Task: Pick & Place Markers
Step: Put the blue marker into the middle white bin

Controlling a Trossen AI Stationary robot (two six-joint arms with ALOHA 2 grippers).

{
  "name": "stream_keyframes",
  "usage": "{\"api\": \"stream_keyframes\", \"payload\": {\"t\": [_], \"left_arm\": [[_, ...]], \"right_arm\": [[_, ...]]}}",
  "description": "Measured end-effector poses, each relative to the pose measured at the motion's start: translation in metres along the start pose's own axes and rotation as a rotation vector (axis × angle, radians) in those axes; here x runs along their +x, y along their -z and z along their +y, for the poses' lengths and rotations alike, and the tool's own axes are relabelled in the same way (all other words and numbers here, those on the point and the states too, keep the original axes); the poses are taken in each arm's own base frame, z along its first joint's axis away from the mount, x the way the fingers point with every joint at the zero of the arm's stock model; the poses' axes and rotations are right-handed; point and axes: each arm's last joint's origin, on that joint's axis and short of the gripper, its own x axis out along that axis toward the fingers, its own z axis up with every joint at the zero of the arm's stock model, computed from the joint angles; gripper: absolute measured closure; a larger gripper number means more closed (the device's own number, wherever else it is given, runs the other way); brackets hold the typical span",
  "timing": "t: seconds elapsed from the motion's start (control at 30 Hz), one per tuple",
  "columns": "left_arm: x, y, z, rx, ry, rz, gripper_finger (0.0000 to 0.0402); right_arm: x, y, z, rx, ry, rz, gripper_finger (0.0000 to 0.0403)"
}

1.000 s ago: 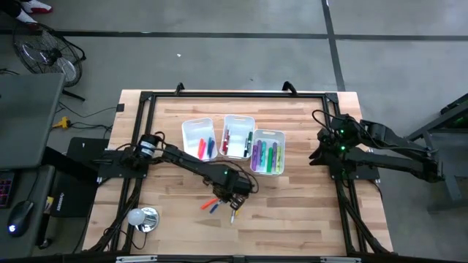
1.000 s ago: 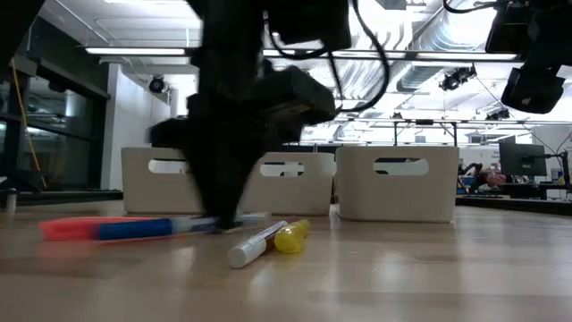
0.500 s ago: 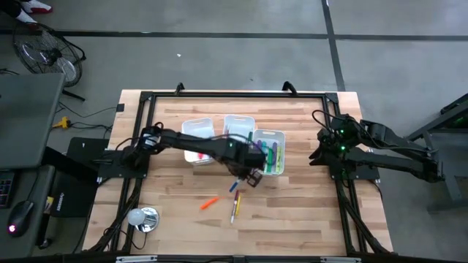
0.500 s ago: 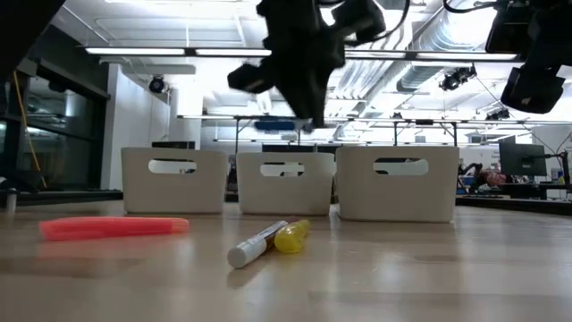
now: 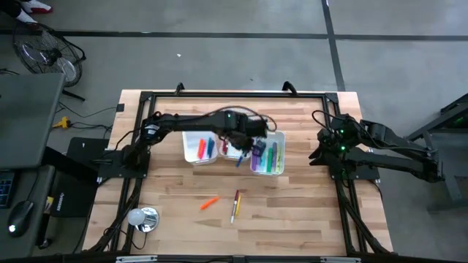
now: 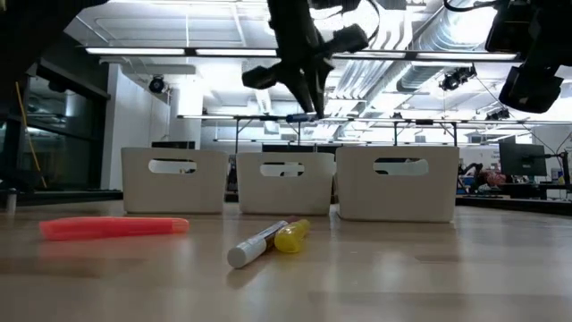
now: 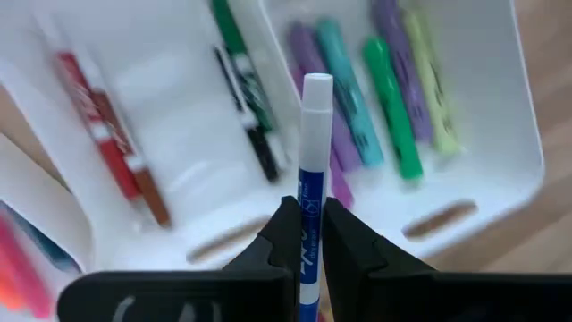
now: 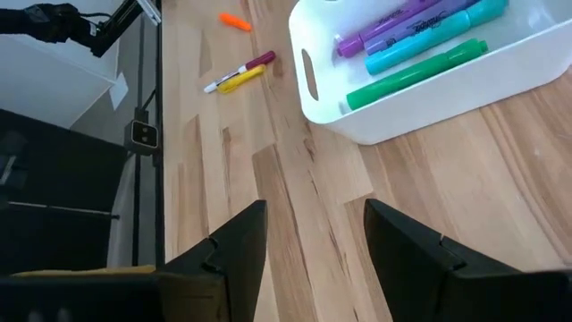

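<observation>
Overhead, table-level, two wrist views; shared bins.

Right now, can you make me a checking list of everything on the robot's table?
Surface: wooden table, black frame round its edge.
Job's things: blue marker held above the three white bins; orange marker and a yellow-and-red pair of markers lie loose on the wood.
Clutter: round silver thing near the front left corner.
Grippers: left gripper shut on the blue marker; right gripper open, waiting at the table's right side.
Cables: black wires along both arms.
Surroundings: grey floor, fan at far left.
</observation>
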Motion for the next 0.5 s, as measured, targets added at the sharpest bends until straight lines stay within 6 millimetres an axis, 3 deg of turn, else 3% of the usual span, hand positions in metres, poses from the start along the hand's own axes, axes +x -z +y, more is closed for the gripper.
{"api": "stream_keyframes", "payload": {"t": [0.33, 0.5], "left_arm": [[0.002, -0.051, 0.045, -0.132, -0.109, -0.049, 0.0384], [0.006, -0.062, 0.050, -0.200, -0.106, -0.076, 0.0384]], "right_arm": [[0.000, -0.002, 0.001, 0.004, 0.001, -0.023, 0.0226], [0.000, -0.002, 0.001, 0.003, 0.002, -0.024, 0.0226]]}}
